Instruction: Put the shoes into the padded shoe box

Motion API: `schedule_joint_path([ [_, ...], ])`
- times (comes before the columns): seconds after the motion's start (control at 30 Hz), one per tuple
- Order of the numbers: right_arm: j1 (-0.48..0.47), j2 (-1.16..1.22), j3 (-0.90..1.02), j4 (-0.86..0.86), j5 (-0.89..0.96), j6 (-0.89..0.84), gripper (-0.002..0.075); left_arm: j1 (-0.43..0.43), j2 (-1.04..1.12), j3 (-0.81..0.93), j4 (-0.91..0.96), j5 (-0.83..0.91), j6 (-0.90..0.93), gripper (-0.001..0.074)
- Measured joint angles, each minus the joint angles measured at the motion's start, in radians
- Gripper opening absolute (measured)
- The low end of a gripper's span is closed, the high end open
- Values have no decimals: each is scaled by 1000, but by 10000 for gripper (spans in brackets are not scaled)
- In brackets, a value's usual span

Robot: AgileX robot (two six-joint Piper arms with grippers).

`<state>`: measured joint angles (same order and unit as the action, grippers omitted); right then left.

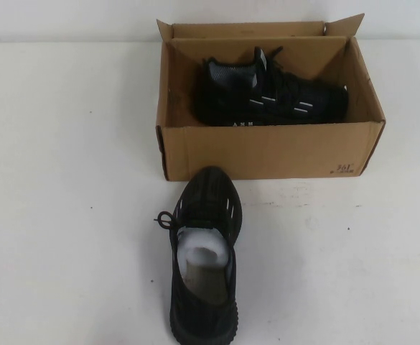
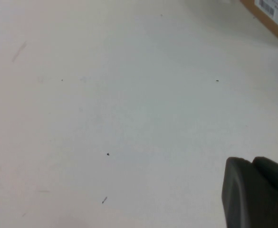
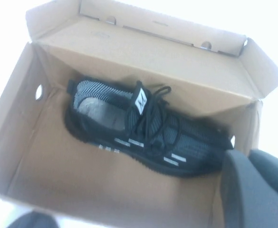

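One black knit sneaker (image 1: 271, 97) is seen inside the brown cardboard box (image 1: 267, 149), 2nd sneaker (image 1: 204, 251) just in front on white table (image 1: 66, 180); left gripper (image 2: 257, 194) & right gripper (image 3: 255, 190) barely seen, finger state can't be told.

Sneaker (image 1: 271, 97) sole edge: "ASH"; box (image 1: 267, 151) print unreadable
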<state>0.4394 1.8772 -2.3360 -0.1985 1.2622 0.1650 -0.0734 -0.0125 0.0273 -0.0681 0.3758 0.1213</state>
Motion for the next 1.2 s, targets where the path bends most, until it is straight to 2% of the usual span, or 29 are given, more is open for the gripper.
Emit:
schedule_joint_path([
  [0.5, 0, -597, 638, 60, 7, 0, -8, 0, 0, 0, 0, 0, 0, 0],
  [0.93, 0, -758, 946, -17, -5, -77, -8, 0, 0, 0, 0, 0, 0, 0],
  [1.03, -18, -812, 1108, -38, -152, -79, -8, 0, 0, 0, 0, 0, 0, 0],
  [1.2, -152, -1000, 1508, -45, -670, -81, -8, 0, 0, 0, 0, 1, 0, 0],
])
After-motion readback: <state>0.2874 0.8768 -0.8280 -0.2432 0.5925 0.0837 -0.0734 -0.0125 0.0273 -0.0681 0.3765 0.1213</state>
